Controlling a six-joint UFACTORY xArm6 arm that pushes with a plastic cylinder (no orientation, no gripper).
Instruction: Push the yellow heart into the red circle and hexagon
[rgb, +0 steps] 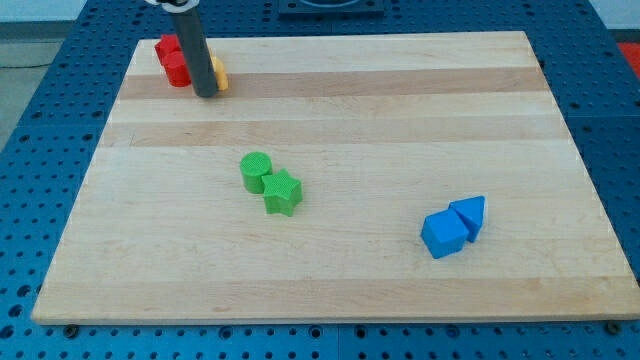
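Nearest you, toward the view's bottom right, sit two blue blocks touching: a blue cube-like block (443, 235) w/ a blue triangular block (469, 213) just behind it. Mid-board, a green cylinder (255, 171) touches a green star block (282, 192). Both pairs are well apart from the action; ignore them.

Far end, the view's top left corner of the pale wooden board (400, 110): that's where the work is. The dark rod comes down w/ my tip (206, 94) resting on the board. The yellow heart (218, 74) peeks out just on the rod's right side, mostly hidden behind it, so you can't confirm the heart shape from here. On the rod's left, the red circle and hexagon (172, 60) show as one red clump near the board's edge; which is which I can't tell.

No jaws on this rig, just the bare rod, so nothing spread or pinching.

Handling, as a judgement: the heart looks like a small, light, rigid block that'll slide easily on smooth wood and may spin if hit off-centre. Contact it on its right flank, pushing left thru its middle. Whether yellow already touches red is blocked by the rod. Mind the edge: the reds are close to it.
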